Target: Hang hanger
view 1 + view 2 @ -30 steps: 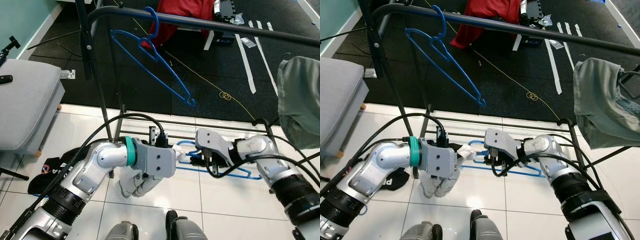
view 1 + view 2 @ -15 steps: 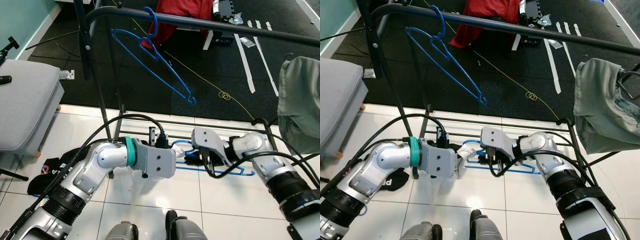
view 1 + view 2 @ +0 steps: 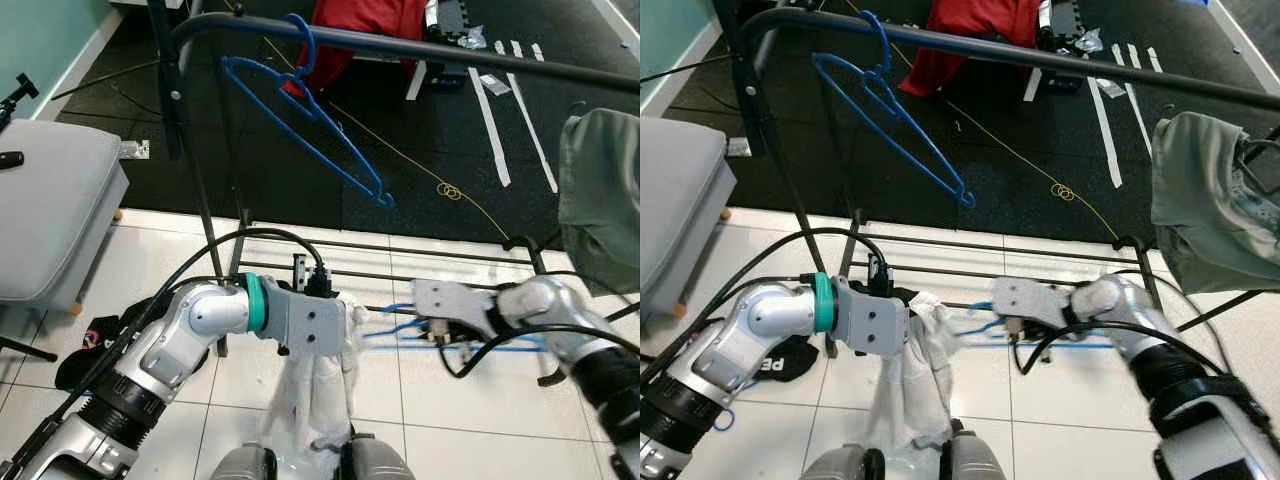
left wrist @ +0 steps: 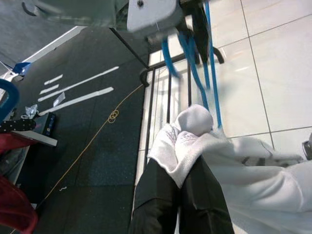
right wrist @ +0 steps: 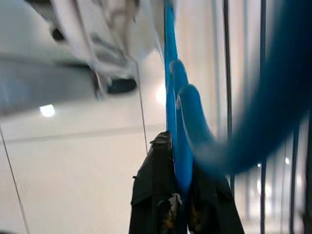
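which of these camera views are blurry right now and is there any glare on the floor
Left eye view: the right gripper and its blue hanger are motion-smeared; the rail stays sharp. Right wrist view: blur is heaviest, the hanger a blue streak, with bright glare spots on the tiles. Left wrist view: the white garment is crisp, the hanger slightly smeared.

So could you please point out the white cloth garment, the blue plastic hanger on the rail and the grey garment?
white cloth garment (image 3: 318, 395): left eye view, hanging body
blue plastic hanger (image 3: 310, 128): left eye view, sloping arm
grey garment (image 3: 1205, 220): right eye view, middle
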### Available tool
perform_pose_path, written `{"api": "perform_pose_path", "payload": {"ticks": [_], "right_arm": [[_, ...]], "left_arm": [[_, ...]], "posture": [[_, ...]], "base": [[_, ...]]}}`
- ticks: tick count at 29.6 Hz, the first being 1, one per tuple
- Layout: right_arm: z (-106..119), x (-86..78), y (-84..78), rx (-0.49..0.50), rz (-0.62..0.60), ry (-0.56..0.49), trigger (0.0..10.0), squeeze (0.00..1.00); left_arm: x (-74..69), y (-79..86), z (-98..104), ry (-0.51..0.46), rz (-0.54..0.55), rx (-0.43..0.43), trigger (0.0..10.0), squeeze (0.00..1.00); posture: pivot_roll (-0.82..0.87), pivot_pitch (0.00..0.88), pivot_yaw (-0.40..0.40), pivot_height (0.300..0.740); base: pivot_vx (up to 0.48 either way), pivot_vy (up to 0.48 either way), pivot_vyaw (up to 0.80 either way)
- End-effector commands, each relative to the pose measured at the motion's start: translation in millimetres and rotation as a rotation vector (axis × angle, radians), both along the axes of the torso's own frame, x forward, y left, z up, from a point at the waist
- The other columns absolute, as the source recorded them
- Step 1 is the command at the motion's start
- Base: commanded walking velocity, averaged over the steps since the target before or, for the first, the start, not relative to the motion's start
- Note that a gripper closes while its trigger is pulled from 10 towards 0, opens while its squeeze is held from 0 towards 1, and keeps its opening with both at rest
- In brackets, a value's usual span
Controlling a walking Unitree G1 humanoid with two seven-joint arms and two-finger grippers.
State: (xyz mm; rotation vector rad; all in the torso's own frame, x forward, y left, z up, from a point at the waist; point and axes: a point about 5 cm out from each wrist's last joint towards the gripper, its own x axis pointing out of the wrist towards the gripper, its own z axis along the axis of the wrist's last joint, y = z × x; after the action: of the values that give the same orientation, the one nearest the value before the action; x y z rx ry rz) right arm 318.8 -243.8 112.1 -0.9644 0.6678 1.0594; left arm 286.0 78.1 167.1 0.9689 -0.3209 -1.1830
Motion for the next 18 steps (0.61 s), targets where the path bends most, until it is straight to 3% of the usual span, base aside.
{"api": "perform_pose_path", "payload": {"ticks": [1, 5, 8, 10, 14, 18], "right_arm": [[-10, -10.4, -14.5, -0.027, -0.06, 0.037, 0.0, 0.0], [-13, -22.6, -16.1, -0.004, -0.05, 0.101, 0.0, 0.0], [-13, -32.5, -6.9, 0.04, 0.015, 0.166, 0.0, 0.0], [-10, -39.1, 7.6, 0.104, 0.087, 0.221, 0.0, 0.0], [-6, -40.7, 18.9, 0.14, 0.142, 0.24, 0.0, 0.0], [0, -31.6, 33.5, 0.152, 0.181, 0.189, 0.0, 0.0]], "left_arm": [[-3.1, -2.7, -4, 0.013, -0.022, -0.003, 10.0, 0.0], [-1.9, -2.2, -5, 0.006, -0.024, 0.006, 10.0, 0.0], [0.2, -1.6, -4, -0.009, -0.025, 0.014, 10.0, 0.0], [2.8, -1.6, -2, -0.032, -0.022, 0.021, 10.0, 0.0], [5.0, -3.3, 1, -0.062, -0.022, 0.01, 10.0, 0.0], [5.5, -9.0, 5, -0.084, -0.04, -0.005, 10.0, 0.0]], "posture": [[-0.04, 0.133, -0.007, 0.74], [-0.04, 0.135, -0.002, 0.74], [-0.04, 0.135, 0.004, 0.74], [-0.04, 0.133, 0.003, 0.74], [-0.04, 0.133, 0.002, 0.74], [-0.03, 0.129, 0.0, 0.74]], "base": [[0.0, 0.0, 0.0], [0.0, 0.0, 0.0], [0.0, 0.0, 0.0], [0.0, 0.0, 0.0], [0.0, 0.0, 0.0], [0.0, 0.0, 0.0]]}}
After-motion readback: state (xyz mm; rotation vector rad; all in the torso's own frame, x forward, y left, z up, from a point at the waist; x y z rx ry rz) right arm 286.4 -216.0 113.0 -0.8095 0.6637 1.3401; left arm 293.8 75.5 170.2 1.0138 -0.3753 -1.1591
